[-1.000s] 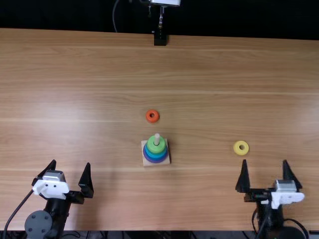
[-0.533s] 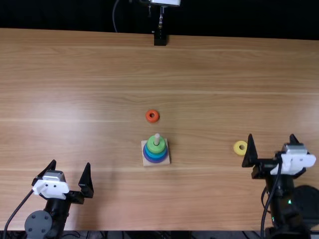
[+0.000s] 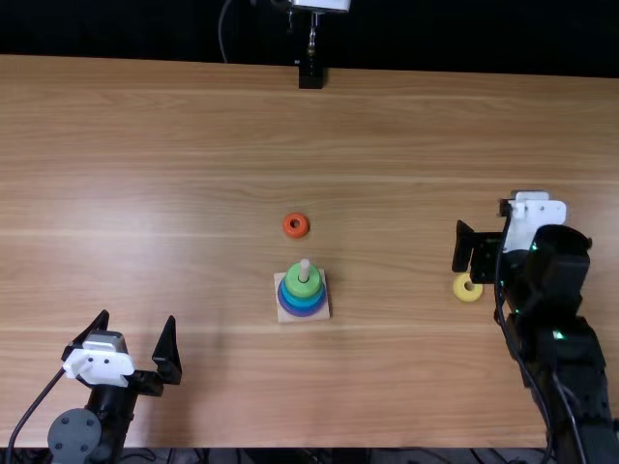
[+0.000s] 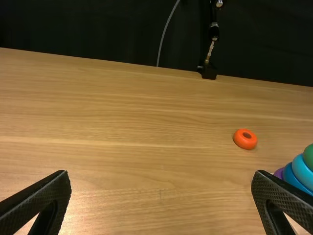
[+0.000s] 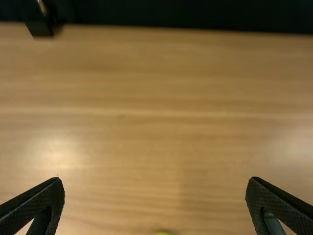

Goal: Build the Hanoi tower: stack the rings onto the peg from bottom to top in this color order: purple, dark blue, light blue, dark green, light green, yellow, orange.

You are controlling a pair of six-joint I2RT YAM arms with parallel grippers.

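This looks like a robotics lab; a black jointed left robot arm point(image 3: 116, 408) and a matching black right robot arm point(image 3: 571, 358) stand at a light brown wooden table point(image 3: 145, 193); beyond it hangs a plain black backdrop point(image 3: 445, 39).

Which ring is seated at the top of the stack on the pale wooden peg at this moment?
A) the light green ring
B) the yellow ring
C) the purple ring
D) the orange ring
A: the light green ring sits uppermost around the pale wooden peg, while the orange ring and the yellow ring lie apart on the table.
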